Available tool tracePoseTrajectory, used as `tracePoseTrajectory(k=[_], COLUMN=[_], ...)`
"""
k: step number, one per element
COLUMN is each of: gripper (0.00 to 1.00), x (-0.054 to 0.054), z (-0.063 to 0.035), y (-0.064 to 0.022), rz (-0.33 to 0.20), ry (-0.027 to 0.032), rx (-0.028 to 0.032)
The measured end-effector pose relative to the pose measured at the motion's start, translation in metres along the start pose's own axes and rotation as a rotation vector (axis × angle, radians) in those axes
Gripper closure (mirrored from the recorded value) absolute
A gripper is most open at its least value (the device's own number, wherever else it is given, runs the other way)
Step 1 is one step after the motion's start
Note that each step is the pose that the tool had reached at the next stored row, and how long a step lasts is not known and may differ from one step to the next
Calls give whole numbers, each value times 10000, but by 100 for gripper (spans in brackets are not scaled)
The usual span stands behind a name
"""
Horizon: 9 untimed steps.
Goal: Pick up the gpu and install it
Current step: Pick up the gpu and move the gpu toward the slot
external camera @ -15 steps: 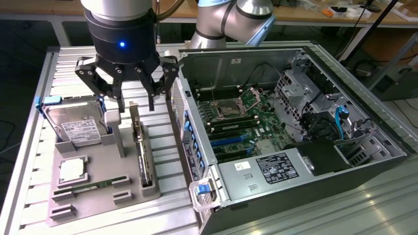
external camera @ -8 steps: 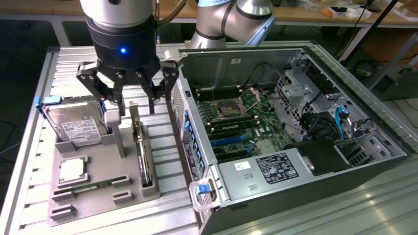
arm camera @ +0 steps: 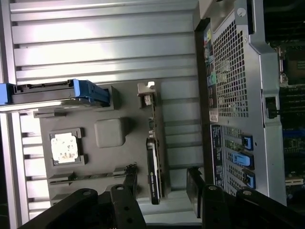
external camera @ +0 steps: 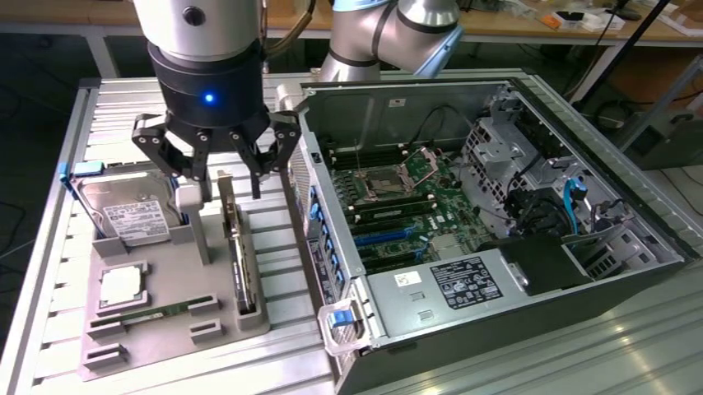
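Gripper hangs just above the gray holder tray, claw spread mostly open, nothing in it. The gpu stands on its edge in a slot along the tray's side nearest the open PC case, not lifted, not touched. In the wrist view the gripper straddles the gpu, one finger on each side of the card's end, apart from it. The hard drive sits upright in the tray's far side from the case, with a processor chip flat on the tray beside it.

Risks, judged:
- The jaws look lined up near one end of the card rather than its middle; a grip there could tilt the card and jam it in the slot on the lift.
- A finger could land on the fan instead of the flat board and slip.
- The case wall is close to the tray's gpu side, so the outer finger may clip it.
- The metal bracket may catch on the tray.
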<state>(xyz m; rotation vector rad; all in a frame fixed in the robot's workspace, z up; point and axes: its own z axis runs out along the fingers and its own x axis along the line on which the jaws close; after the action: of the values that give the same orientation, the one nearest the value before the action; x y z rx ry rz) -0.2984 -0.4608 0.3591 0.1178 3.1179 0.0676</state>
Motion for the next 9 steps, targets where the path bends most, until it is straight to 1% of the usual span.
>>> tracePoseTrajectory(k=[4, 7, 9], gripper=[46, 46, 46], x=[-1, -2, -4], z=[54, 101, 208], y=[-21, -57, -119], rz=[-1, 0, 0], ry=[1, 2, 0], rx=[0, 1, -1])
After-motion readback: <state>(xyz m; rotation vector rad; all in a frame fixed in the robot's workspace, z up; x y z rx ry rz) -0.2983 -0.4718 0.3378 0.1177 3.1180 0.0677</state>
